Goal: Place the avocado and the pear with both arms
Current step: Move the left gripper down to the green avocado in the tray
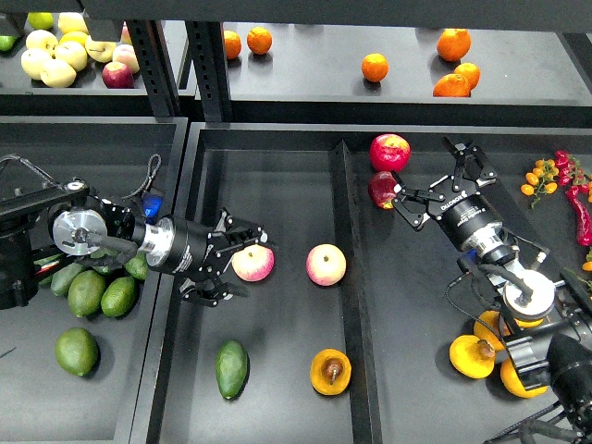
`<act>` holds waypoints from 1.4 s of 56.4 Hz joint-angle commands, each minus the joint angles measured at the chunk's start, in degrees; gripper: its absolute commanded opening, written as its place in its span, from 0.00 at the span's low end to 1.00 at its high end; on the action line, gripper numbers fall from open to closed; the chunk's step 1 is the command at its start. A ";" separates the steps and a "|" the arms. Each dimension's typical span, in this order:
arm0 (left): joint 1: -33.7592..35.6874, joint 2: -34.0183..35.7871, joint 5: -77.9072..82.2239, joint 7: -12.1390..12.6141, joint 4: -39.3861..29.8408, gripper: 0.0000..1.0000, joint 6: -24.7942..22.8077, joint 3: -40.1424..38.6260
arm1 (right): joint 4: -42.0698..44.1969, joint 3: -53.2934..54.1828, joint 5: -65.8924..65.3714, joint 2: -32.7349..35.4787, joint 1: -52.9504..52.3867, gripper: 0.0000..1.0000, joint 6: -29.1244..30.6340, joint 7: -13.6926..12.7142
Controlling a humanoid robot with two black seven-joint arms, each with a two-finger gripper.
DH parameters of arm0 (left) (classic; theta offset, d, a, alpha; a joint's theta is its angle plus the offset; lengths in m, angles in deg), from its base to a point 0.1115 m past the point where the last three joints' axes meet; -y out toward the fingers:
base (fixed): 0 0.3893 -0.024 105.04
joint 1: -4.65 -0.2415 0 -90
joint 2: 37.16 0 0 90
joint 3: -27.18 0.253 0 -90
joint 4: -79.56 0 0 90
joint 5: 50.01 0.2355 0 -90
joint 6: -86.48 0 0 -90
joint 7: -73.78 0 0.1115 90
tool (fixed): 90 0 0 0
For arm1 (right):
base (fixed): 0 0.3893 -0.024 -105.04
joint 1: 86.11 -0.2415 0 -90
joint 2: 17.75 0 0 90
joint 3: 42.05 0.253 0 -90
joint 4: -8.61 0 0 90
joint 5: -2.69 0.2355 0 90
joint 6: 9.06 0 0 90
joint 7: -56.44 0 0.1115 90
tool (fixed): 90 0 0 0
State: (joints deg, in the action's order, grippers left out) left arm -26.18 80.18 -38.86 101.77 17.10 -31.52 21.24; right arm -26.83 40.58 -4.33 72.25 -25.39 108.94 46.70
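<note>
Grippers first. Left gripper (233, 264) is in the air over the middle tray (277, 185), fingers spread wide, holding nothing; its tips are well above the height of one pink-yellow apple (252, 263), not touching it. Right gripper (433, 180) hangs over the right tray (416, 305), fingers likewise spread apart and empty, one tip close to a dark red apple (382, 189). White lettering is visible on the right gripper's body but too small to read.

Middle tray contents, counted: two pink-yellow apples, the second (326, 265) standing apart to the right of the first; one avocado (232, 368) lying near the front of the tray, well below the left gripper; one pear (330, 371) to the right of the avocado, apart from it, dark hollow facing up.

Right tray: two red apples, the brighter one (390, 152) at the far end just above the dark one; several orange-yellow pears (472, 356) clustered at the near right, partly hidden by the right arm, count not certain.

Left tray (92, 407): at least four green avocados (77, 351), three bunched by the left arm, one lying alone nearer the front.

Rear shelf (305, 74): six oranges (375, 67); a heap of pale yellow apples (51, 55) at the far left.

Far right edge: small red and orange peppers (555, 176), not countable.
</note>
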 commanded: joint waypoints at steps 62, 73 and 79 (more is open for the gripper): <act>-7.66 -13.09 19.26 0.01 10.16 0.91 0.00 6.99 | -0.50 0.25 0.00 0.00 1.68 1.00 0.00 -0.02; -8.10 -15.03 20.66 0.01 12.54 0.91 0.00 7.08 | -0.59 0.87 0.00 0.00 1.77 1.00 0.00 -0.10; -8.54 -15.56 20.84 0.01 13.59 0.91 0.00 7.08 | -0.59 0.87 0.00 0.00 1.94 1.00 0.00 -0.10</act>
State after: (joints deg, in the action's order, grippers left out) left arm -34.26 65.25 -18.27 101.79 29.62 -31.51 28.26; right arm -27.41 41.41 -4.34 72.25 -23.62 108.94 46.60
